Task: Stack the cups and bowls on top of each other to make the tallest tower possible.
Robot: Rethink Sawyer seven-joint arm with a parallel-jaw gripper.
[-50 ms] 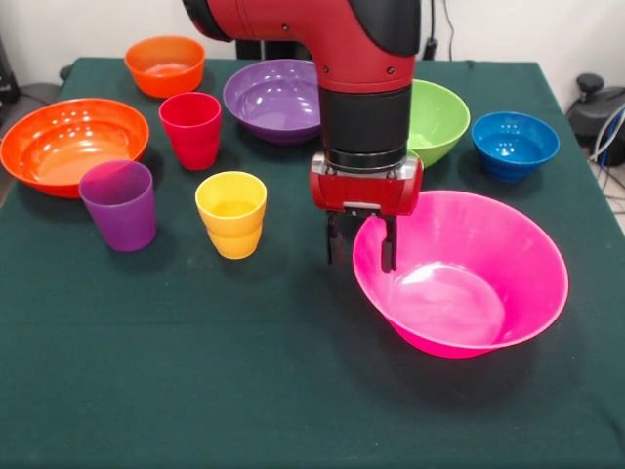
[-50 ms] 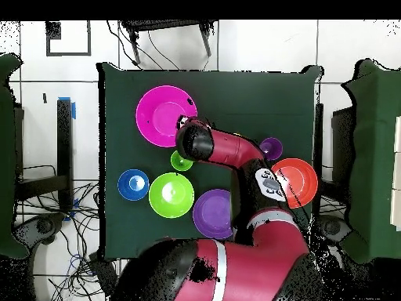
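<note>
The large pink bowl sits open side up at the front right. My gripper hangs over its left rim, open, with one finger outside the wall and the other inside. The yellow cup, purple cup and red cup stand upright to the left. In the overhead view a small light green cup shows beside the arm; the front view hides it. Nothing is stacked.
Along the back stand a small orange bowl, a purple bowl, a light green bowl and a small blue bowl. A large orange bowl sits at the left edge of the green cloth.
</note>
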